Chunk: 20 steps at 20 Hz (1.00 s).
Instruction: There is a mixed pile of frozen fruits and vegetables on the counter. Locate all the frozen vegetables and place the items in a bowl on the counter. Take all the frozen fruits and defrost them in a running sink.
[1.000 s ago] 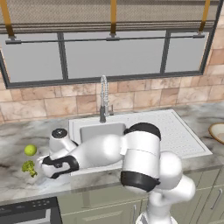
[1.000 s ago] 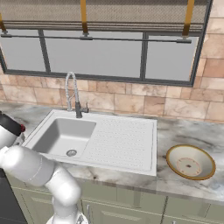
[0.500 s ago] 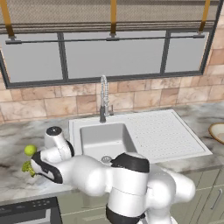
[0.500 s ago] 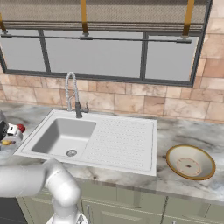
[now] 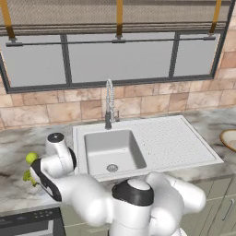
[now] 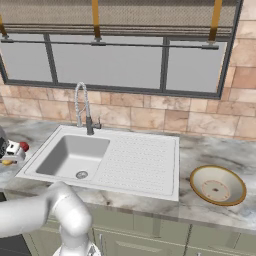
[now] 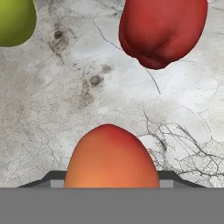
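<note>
Orange-red fruit (image 7: 111, 156) — a smooth rounded ball, orange at its base and flushing red toward the crown — sits at the near edge of the hand view, flanked on either side by the dark fingertips of the gripper (image 7: 111, 177), which is closed around it. Beyond it on the counter (image 7: 87, 109) lies a glossy, all-red rounded piece (image 7: 162, 30), set apart from the held fruit; a yellow-green fruit (image 7: 16, 21) occupies the upper left corner, well apart from both. The counter is pale grey marble with fine dark veining and a few small blotches.

In the left base view the yellow-green fruit (image 5: 31, 158) rests on the counter to the left of the sink (image 5: 138, 145), with a green broccoli floret (image 5: 28, 176) near it. The sink is a white-grey basin with a round drain, a ribbed drainboard and a tall coiled faucet (image 5: 109, 103). A shallow tan bowl (image 6: 217, 185) with a darker rim stands on the counter to the sink's right. Behind — tan stone tile wall and a wide window.
</note>
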{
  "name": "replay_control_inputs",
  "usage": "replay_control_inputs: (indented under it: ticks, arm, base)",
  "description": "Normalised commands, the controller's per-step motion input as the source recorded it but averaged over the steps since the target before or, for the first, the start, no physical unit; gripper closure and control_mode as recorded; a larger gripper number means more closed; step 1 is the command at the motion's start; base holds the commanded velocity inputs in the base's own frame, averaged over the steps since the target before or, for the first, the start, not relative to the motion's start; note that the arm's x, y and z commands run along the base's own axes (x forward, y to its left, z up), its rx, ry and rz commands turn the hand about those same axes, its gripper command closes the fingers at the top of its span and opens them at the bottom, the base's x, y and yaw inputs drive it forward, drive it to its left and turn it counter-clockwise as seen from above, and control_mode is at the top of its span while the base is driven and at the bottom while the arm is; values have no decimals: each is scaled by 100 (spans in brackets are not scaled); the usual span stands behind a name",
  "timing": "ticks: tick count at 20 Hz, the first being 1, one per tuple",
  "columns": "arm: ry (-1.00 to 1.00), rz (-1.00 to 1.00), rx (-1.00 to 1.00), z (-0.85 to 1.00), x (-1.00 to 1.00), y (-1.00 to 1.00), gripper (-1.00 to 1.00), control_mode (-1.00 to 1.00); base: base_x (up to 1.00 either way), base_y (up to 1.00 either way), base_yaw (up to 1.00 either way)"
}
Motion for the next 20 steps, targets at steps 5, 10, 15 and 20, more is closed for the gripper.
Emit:
replay_control_inputs:
  ticks: [5,10,15,20]
  arm:
    - [-8,-1,0,11,-23,-11,100,-100]
    - [-11,0,0,34,-27,-20,100,-100]
    - [-5,-1,0,43,-21,-27,100,-100]
    - [0,-1,0,43,-16,-40,100,-100]
  base:
    - [0,0,0]
    - [0,0,0]
    - [0,0,0]
    - [0,0,0]
